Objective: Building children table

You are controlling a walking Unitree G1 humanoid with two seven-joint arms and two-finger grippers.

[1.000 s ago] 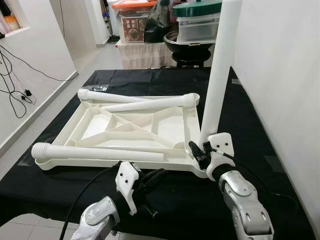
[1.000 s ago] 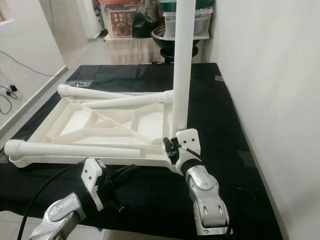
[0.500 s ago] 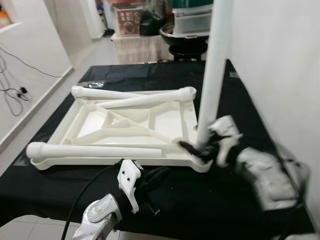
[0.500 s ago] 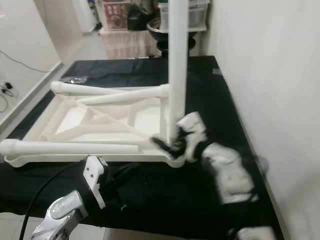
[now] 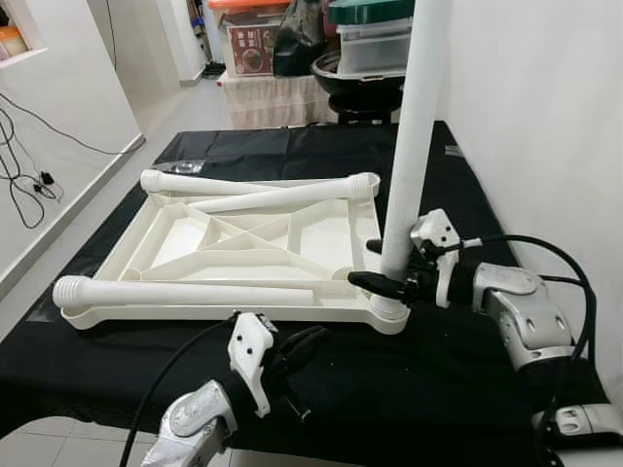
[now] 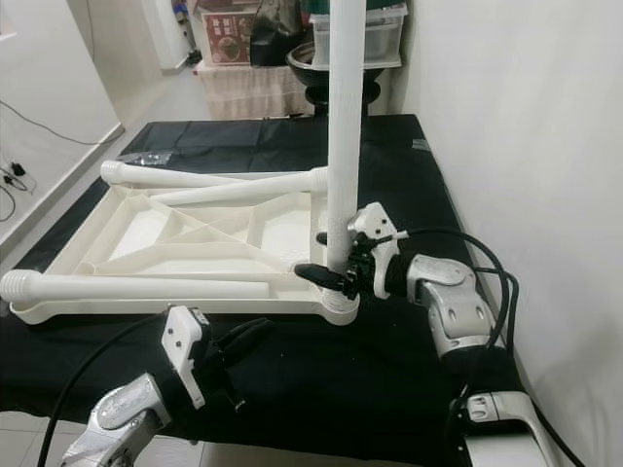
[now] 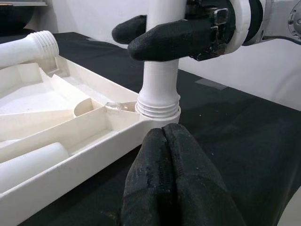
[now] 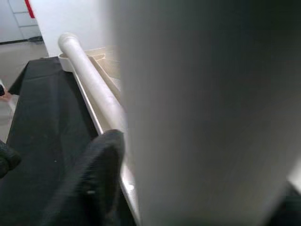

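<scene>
- Eye views: the tabletop (image 5: 175,255) is laid upside down on a black cloth (image 5: 458,360). One leg (image 5: 414,126) is stood upright in its near right corner socket, clasped low by the right gripper (image 5: 382,275). Three loose legs (image 5: 263,199) are laid across the tabletop, so roughly a quarter is judged done. The upright leg's top is cut off
- Left wrist view: the left gripper (image 7: 169,141) is seen clenched and empty, just before the socket (image 7: 158,109). Exposed threads suggest the leg is not fully screwed in
- Right wrist view: the leg is blurred; one finger (image 8: 96,169) is made out beside it
</scene>
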